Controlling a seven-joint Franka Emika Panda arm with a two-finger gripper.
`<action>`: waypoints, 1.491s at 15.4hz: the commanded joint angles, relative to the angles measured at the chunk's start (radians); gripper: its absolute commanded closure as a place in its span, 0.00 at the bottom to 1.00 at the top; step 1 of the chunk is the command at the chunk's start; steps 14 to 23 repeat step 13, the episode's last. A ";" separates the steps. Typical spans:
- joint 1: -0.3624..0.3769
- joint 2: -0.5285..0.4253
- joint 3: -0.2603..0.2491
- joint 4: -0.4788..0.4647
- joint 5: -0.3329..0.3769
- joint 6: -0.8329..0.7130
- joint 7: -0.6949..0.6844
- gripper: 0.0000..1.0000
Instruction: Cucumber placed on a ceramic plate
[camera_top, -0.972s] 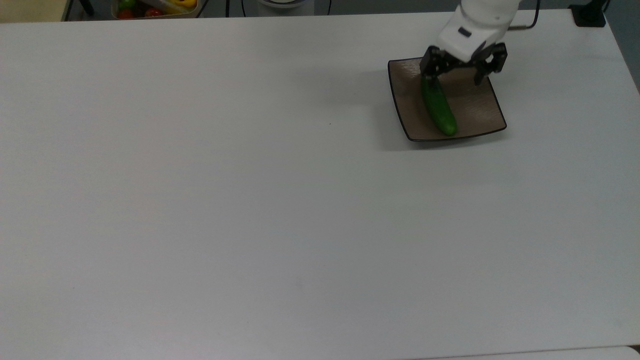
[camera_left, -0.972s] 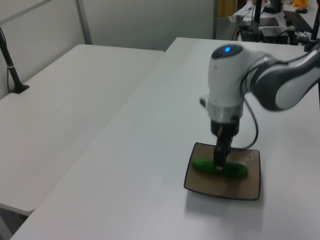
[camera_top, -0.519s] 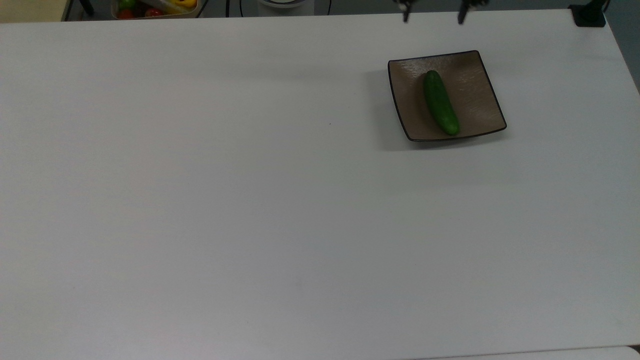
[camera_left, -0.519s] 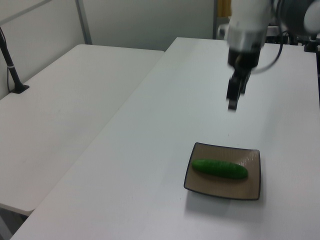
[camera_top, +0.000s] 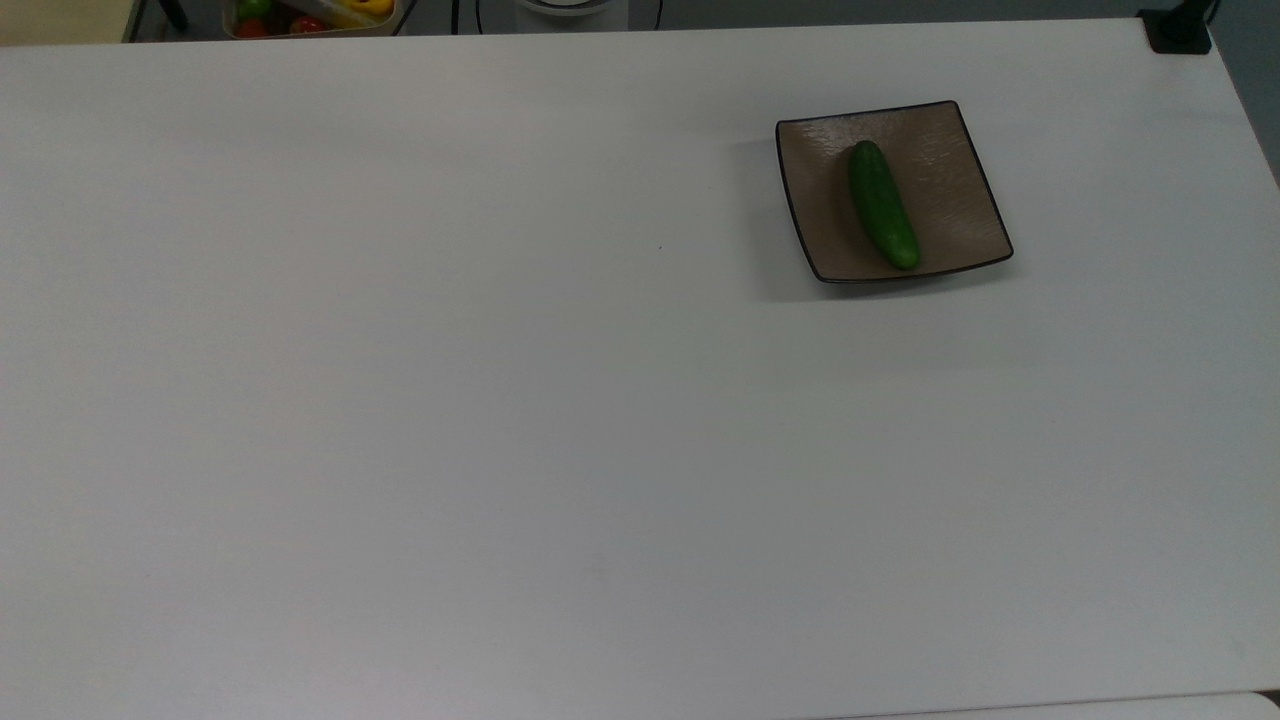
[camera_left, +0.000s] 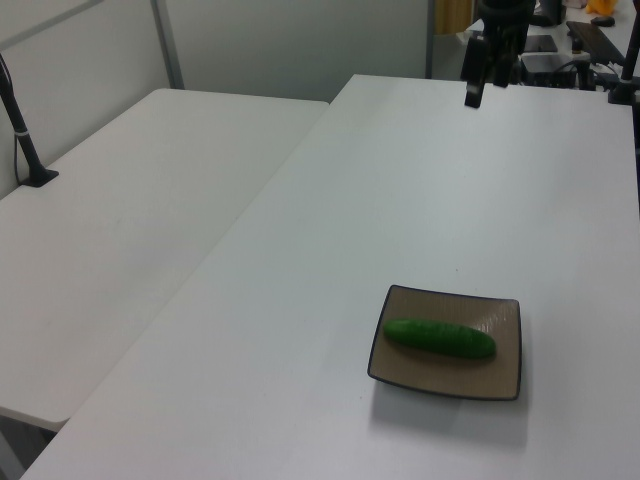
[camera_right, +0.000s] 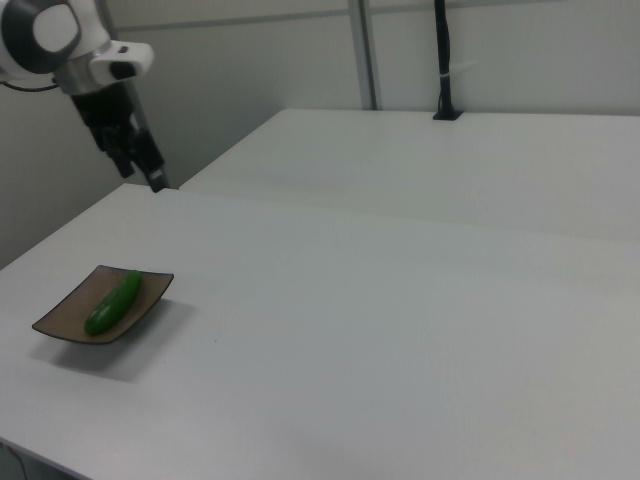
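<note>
White tabletop (camera_top: 500, 400) takes up most of the top view, with the square, glossy brown ceramic plate (camera_top: 945, 175) near the top view's upper right and the short, dark green cucumber (camera_top: 882, 204) lying lengthwise across its middle, one end close to the thin black rim. That centred, flat rest suggests a finished placement. A tray of small red, yellow and green produce pieces (camera_top: 310, 15) sits beyond the far edge.

From the left view, the cucumber (camera_left: 439, 337) lies steady on the plate (camera_left: 500, 375), nothing touching it, while the black two-finger gripper (camera_left: 487, 62) hangs high and well apart, holding nothing; its jaws stand wide open.

From the right view, the gripper (camera_right: 135, 150) is raised well above the plate (camera_right: 60, 322), which looks like a retreat after release, and the cucumber (camera_right: 113, 303) lies on it diagonally.
</note>
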 joint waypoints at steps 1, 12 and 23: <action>-0.094 -0.003 0.006 -0.016 0.046 -0.011 -0.206 0.00; -0.193 0.045 -0.004 -0.031 0.073 0.067 -0.556 0.00; -0.191 0.046 -0.003 -0.031 0.073 0.067 -0.556 0.00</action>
